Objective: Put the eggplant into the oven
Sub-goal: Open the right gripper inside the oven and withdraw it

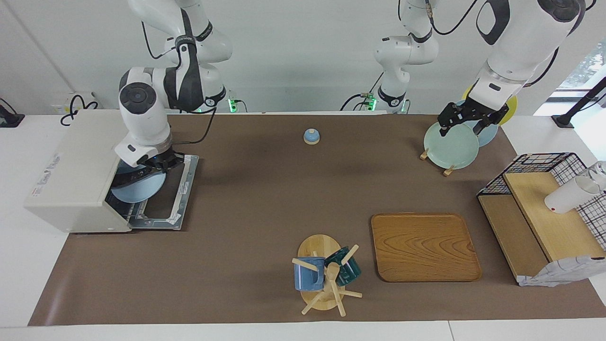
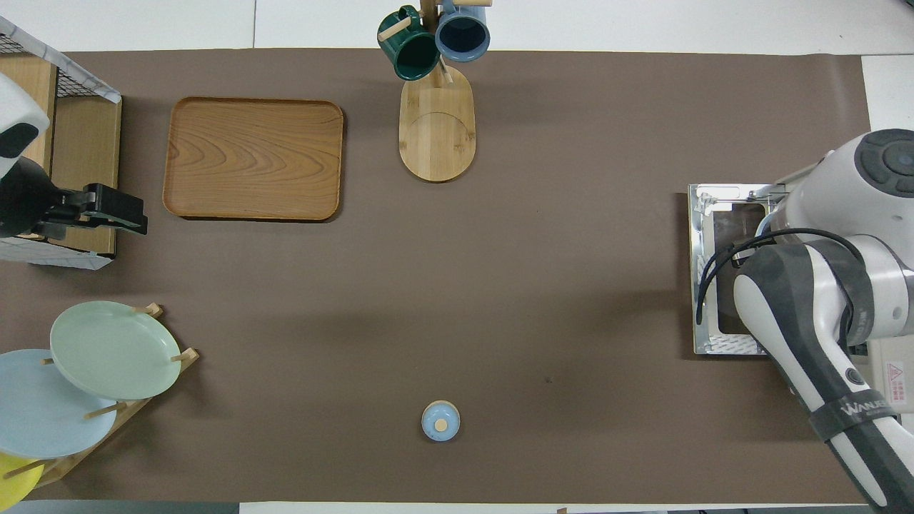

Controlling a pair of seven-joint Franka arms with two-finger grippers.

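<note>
The off-white oven [image 1: 71, 166] stands at the right arm's end of the table, its door [image 1: 176, 189] folded down flat. My right gripper [image 1: 158, 163] is over that door at the oven's mouth, shut on the rim of a light blue plate [image 1: 139, 189]. The dark eggplant [image 1: 129, 177] lies across this plate, which is partway inside the opening. In the overhead view the right arm covers the plate and eggplant, and only the oven door [image 2: 703, 285] shows. My left gripper [image 1: 464, 129] waits open near the plate rack and the wire shelf, seen also as the left gripper [image 2: 118, 214].
A small blue bell [image 1: 311, 136] sits near the robots at mid table. A mug tree [image 1: 326, 277] and a wooden tray [image 1: 424, 246] lie farther out. The plate rack with a green plate [image 1: 450, 144] and a wire shelf [image 1: 539, 208] stand at the left arm's end.
</note>
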